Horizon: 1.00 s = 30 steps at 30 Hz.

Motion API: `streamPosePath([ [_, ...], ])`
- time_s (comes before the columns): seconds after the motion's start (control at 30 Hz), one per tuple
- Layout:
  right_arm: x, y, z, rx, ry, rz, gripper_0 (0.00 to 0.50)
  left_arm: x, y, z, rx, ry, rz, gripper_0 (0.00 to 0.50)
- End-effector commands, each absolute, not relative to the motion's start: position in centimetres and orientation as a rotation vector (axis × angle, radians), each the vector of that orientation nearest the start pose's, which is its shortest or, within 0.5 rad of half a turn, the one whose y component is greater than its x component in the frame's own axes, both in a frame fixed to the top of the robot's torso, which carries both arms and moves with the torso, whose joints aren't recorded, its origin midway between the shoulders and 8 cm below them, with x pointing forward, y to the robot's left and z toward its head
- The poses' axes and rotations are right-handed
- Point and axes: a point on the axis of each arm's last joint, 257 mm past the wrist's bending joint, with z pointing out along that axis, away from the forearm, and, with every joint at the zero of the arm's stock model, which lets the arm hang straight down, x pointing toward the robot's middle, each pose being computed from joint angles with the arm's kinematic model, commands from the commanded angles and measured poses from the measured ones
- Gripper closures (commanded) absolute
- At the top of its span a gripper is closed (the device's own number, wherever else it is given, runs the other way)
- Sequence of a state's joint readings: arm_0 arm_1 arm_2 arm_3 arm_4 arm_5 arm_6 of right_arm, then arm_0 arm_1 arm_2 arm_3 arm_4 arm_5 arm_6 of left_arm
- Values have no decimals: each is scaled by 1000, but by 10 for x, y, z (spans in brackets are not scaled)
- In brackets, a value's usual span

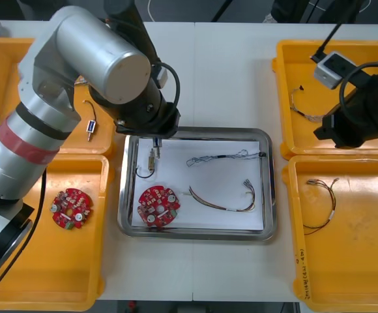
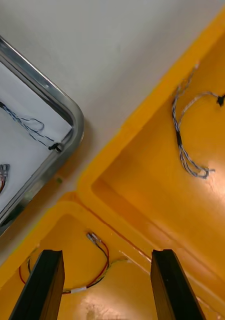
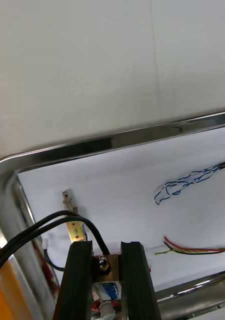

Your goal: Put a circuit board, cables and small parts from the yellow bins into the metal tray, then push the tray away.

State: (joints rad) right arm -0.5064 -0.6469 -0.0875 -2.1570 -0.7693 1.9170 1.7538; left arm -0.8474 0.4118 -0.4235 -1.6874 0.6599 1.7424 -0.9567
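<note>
Hovering over the metal tray, left fingers pinch a small metal part; right fingers wide

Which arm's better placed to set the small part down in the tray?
Left. The left end effector is over the metal tray, shut on a small metal part. The right end effector hangs open over the right yellow bins.

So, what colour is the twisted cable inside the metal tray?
The cable is twisted blue and white, clearest in the left wrist view.
</note>
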Motion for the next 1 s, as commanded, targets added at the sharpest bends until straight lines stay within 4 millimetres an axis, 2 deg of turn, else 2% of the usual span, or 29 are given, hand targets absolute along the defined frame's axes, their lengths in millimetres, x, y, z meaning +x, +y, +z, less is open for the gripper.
streamPosePath([
  [0.03,435,-293,-101,-672,2417,-118,0,498,48,-175,240,2659,-196,499],
  [0.2,426,-313,-108,-511,2468,-76,0,496,47,-193,244,2692,-174,500],
  [0.4,411,-346,-117,-347,2515,-51,0,506,46,-215,219,2696,-165,499],
  [0.6,395,-370,-127,-239,2551,-37,0,506,45,-223,225,2701,-155,499],
  [0.8,383,-382,-134,-166,2574,-5,0,503,44,-226,223,2709,-154,493],
  [0.83,382,-383,-135,-161,2576,-2,0,502,44,-227,223,2710,-153,471],
  [0.9,377,-387,-139,-128,2586,11,0,503,44,-226,216,2711,-159,199],
  [0.93,375,-387,-140,-123,2589,16,0,502,43,-226,217,2712,-160,141],
  [0.97,373,-389,-142,-99,2591,26,0,502,44,-226,211,2712,-159,22],
  [1.0,372,-389,-143,-92,2594,30,0,502,42,-226,212,2712,-162,0],
])
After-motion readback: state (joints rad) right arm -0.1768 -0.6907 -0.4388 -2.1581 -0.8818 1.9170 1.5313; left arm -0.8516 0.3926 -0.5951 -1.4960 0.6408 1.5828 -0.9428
